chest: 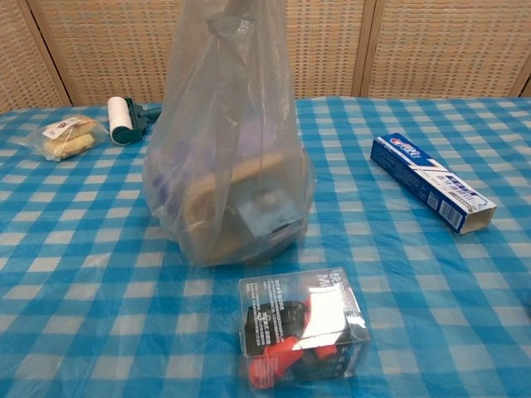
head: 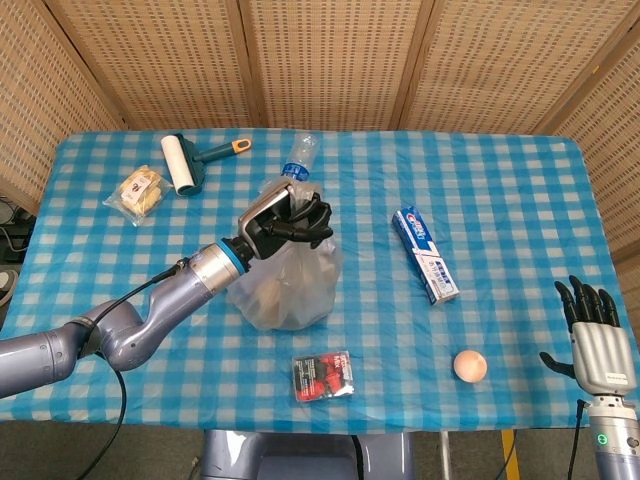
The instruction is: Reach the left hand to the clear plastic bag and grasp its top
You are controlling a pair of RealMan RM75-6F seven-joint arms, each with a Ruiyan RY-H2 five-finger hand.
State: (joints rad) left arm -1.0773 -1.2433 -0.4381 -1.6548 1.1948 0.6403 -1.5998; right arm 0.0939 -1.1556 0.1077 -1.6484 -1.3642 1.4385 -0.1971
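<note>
The clear plastic bag (head: 285, 280) stands in the middle of the table, with a tan box and other items inside; the chest view shows the bag (chest: 228, 157) rising tall, its top gathered and pulled upward out of frame. My left hand (head: 285, 218) is over the bag's top with its fingers curled around the bunched plastic, gripping it. My right hand (head: 597, 330) hangs off the table's right front corner, fingers spread, holding nothing. The chest view shows neither hand.
A toothpaste box (head: 425, 254) lies right of the bag, an egg (head: 470, 366) near the front right, a clear box of red and black items (chest: 303, 336) in front. A lint roller (head: 182, 163), a snack packet (head: 140, 193) and a water bottle (head: 298, 157) sit behind.
</note>
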